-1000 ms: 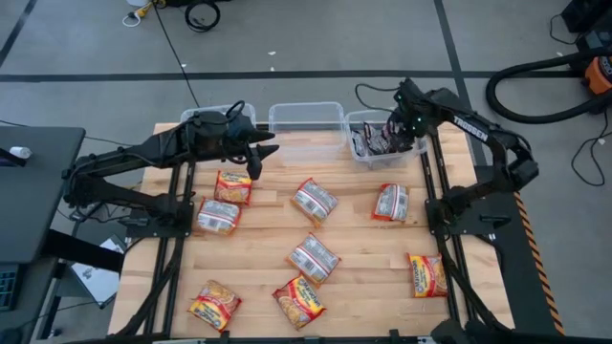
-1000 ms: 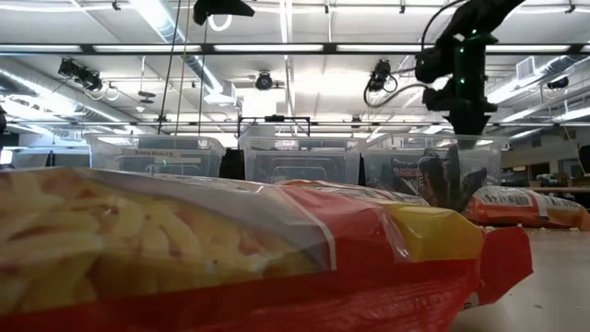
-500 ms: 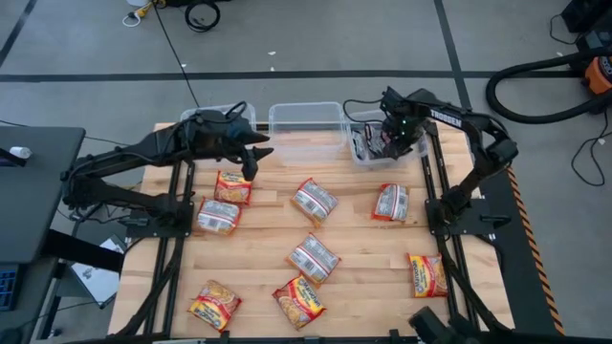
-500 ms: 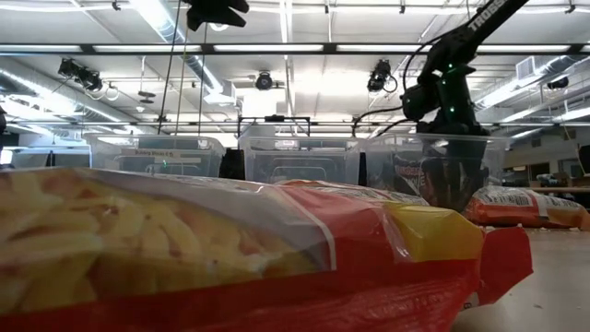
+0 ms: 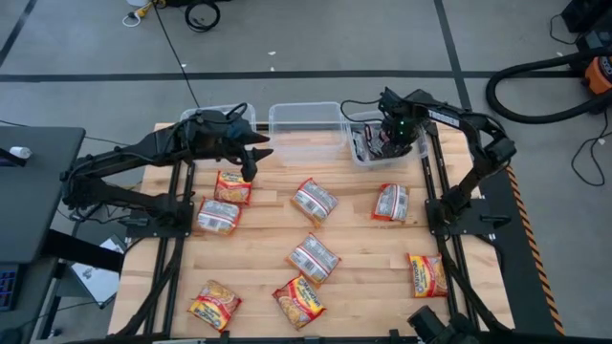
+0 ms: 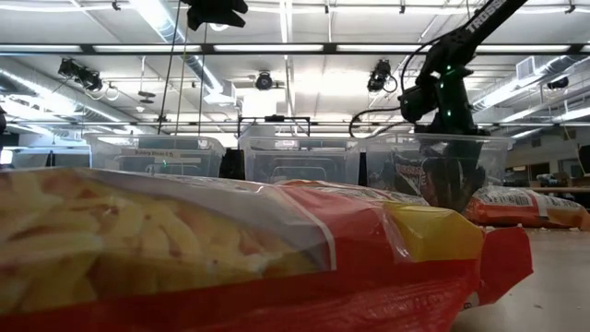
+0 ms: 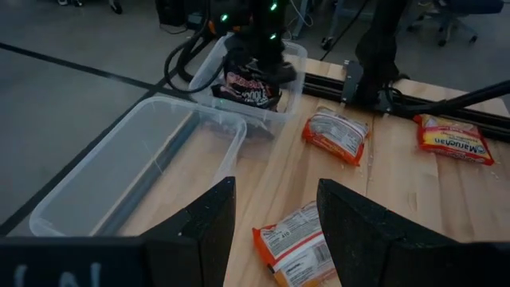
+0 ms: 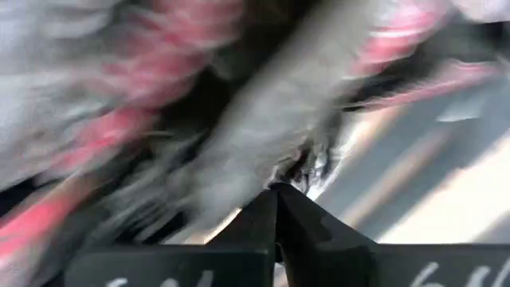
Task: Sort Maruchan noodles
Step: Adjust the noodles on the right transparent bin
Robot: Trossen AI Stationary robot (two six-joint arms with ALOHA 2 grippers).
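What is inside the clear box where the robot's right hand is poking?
The right bin holds dark black-and-silver noodle packets. The right gripper is down among them, fingers shut. How many packets there are, and what lies under them, is hidden by the gripper.

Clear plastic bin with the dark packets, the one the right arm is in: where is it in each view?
High view: clear plastic bin at the table's far edge, rightmost of three.
Low view: right of centre, behind the big orange-yellow noodle packet.
Left wrist view: top centre.
Right wrist view: cannot tell, blurred.
Shared landmark: right gripper, shut, inside it.
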